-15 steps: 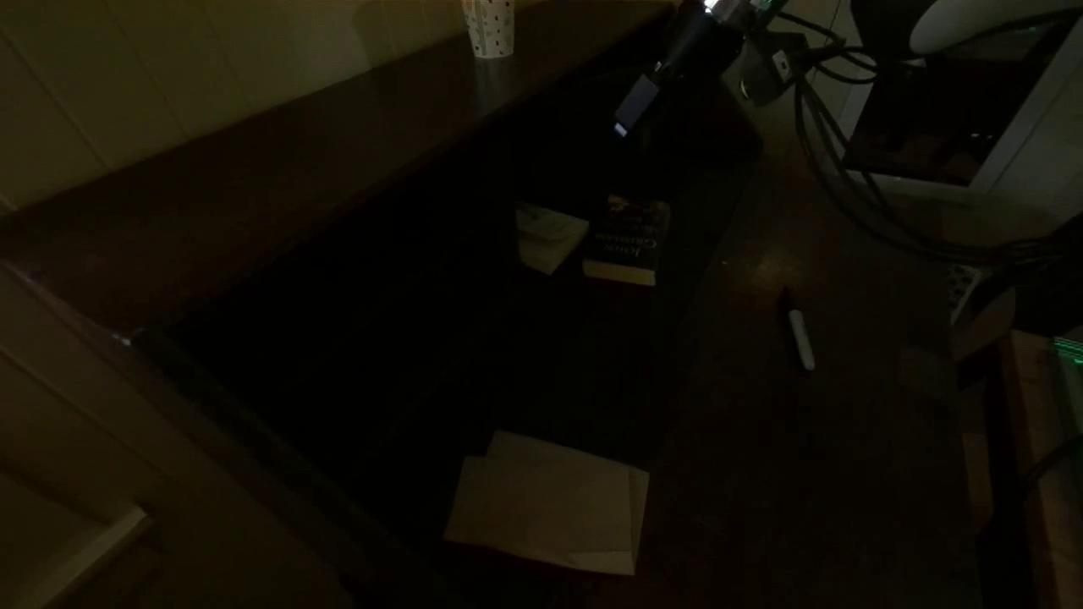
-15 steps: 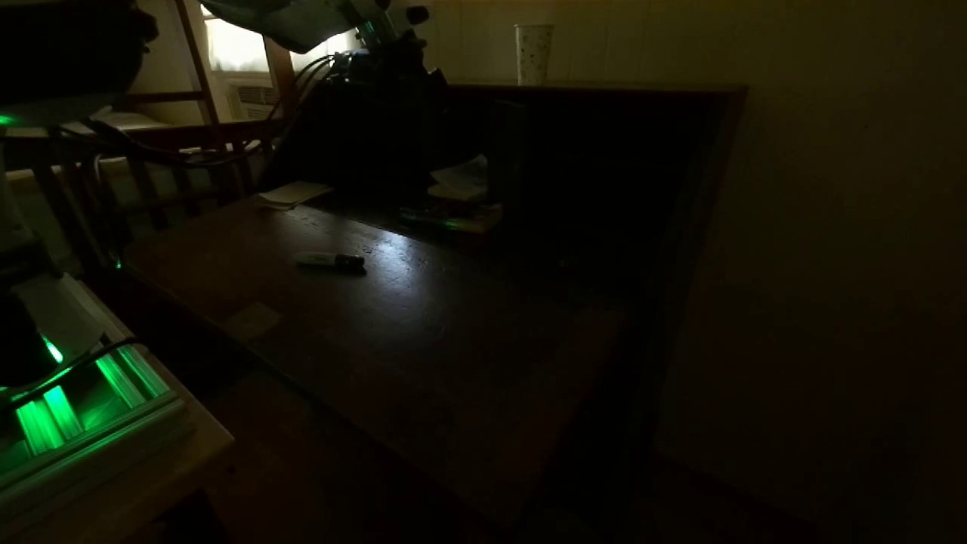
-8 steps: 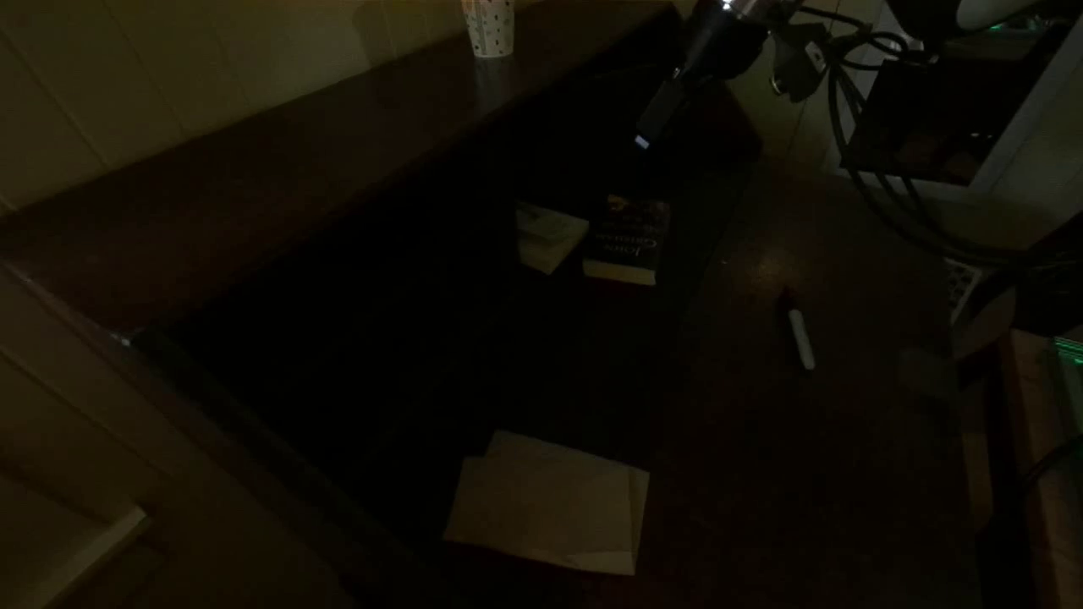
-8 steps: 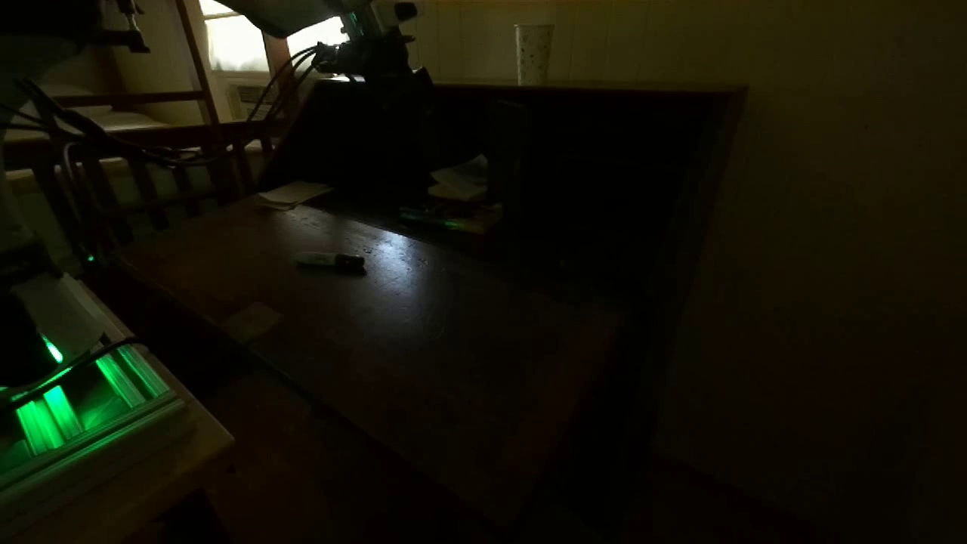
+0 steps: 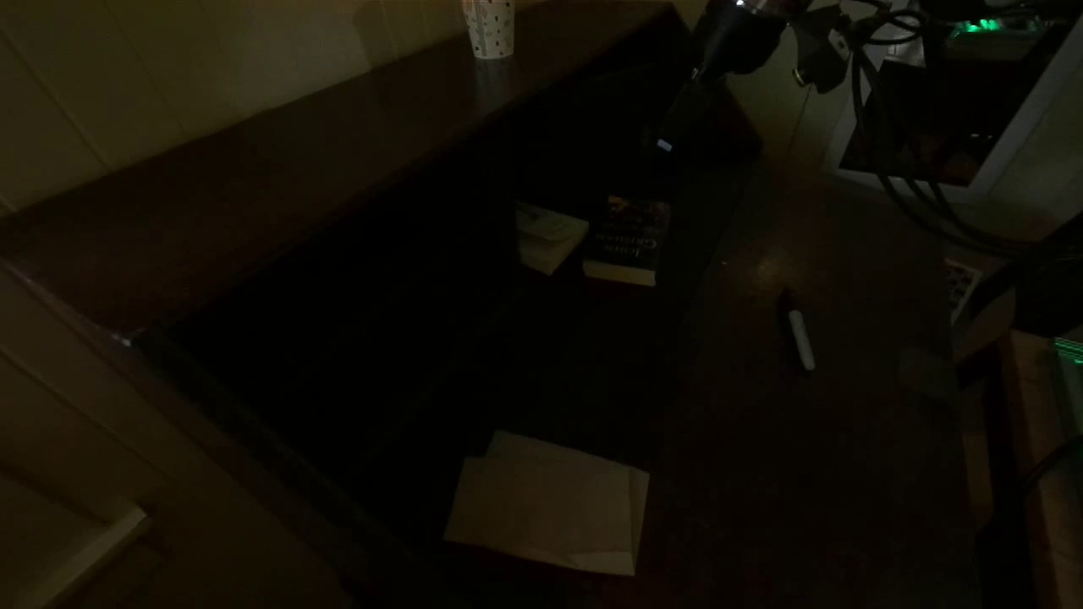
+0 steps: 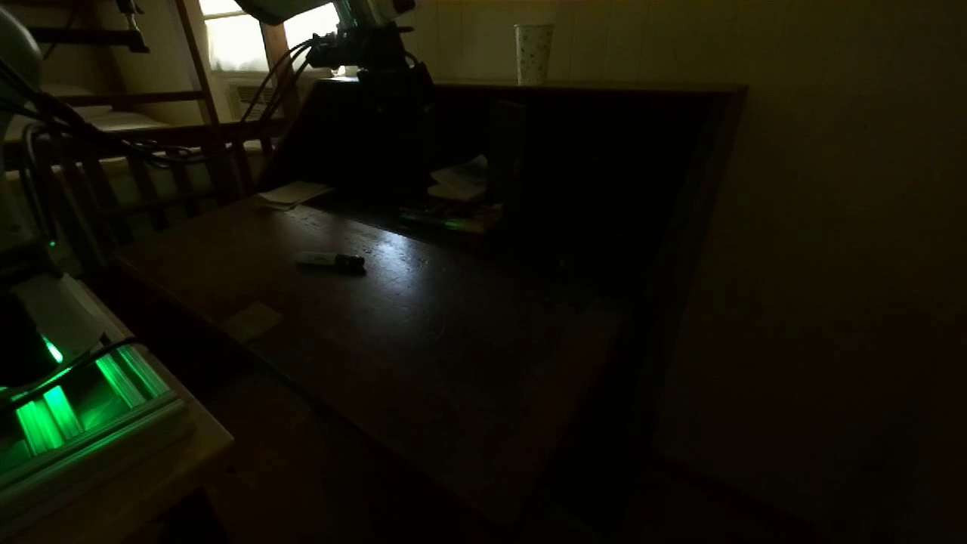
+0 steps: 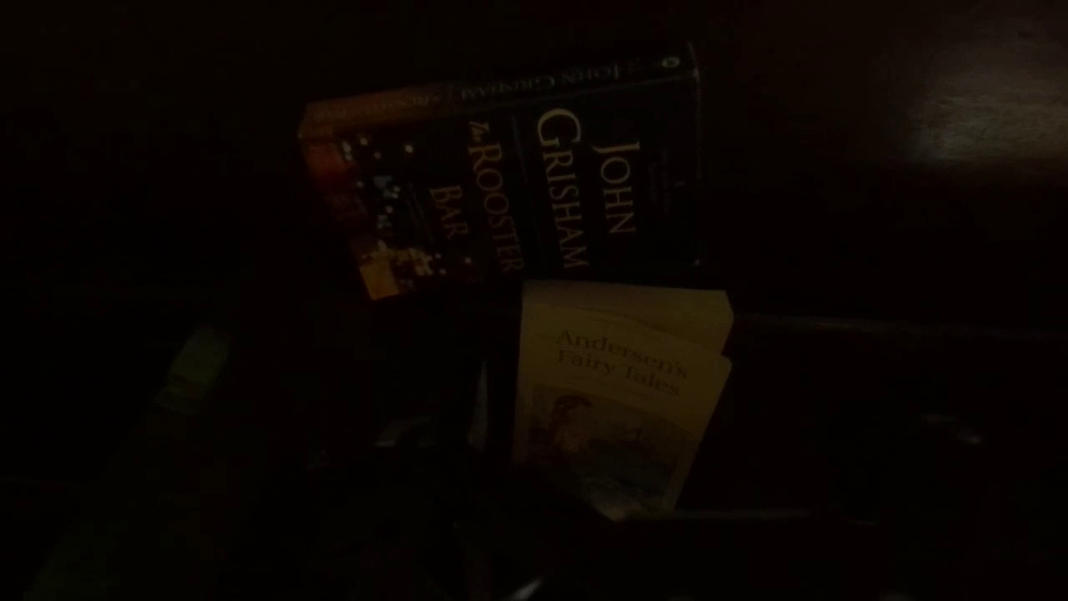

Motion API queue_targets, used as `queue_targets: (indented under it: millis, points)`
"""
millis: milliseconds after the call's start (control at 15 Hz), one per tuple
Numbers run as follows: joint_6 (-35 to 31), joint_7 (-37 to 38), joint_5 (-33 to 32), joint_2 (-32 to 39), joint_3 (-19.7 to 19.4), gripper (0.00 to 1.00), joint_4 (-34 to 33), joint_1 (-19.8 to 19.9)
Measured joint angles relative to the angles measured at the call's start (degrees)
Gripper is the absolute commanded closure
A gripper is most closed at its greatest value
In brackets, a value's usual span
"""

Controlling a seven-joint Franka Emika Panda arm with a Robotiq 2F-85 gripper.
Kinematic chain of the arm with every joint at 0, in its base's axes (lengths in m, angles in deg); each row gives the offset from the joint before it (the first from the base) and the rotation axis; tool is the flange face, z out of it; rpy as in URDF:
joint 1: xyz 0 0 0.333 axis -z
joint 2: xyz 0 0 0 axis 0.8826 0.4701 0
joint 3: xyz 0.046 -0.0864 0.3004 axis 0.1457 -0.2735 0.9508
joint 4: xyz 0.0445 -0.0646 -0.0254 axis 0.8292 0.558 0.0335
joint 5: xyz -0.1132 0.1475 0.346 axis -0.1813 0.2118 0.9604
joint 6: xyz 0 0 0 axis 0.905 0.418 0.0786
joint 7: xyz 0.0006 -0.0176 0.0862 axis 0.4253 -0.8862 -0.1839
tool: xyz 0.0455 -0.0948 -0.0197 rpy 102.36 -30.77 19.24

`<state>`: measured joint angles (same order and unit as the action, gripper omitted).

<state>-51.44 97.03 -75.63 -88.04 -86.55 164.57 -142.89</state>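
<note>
Presently, the end effector point(image 5: 666, 144) hangs near the back of the worktop point(image 6: 430, 340), slanting downward; it is in a released state, with its jaws standing wide apart. Nearest to it, and lying lower, are a black paperback point(image 7: 509, 179), which bears the name John Grisham and the title The Rooster Bar, and just beside it a pale book point(image 7: 622, 392) with the title Andersen's Fairy Tales. Both are apart from the end effector; whether they touch each other, I cannot tell. They are found in the dark recess point(image 5: 381, 355) along the back of the worktop, lower than a long ledge point(image 5: 296, 156). On the front part of the worktop, a marker point(image 5: 799, 334) with white body and black cap is lying. Farther away, toward one end, some papers point(image 5: 550, 507) overlap each other. On the ledge a speckled cup point(image 5: 491, 32) stands upright, and it is visible in both exterior views. Behind all this, in an exterior view, is a bright window point(image 6: 236, 47).
</note>
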Motion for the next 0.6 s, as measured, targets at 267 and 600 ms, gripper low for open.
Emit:
queue_targets:
  millis: [267,600]
  points:
    - [-0.2,-2.1,2.4,3.0,0.2,0.0,0.3,1.6]
    - [-0.4,-2.3,3.0,4.1,0.2,0.0,0.5,2.0]
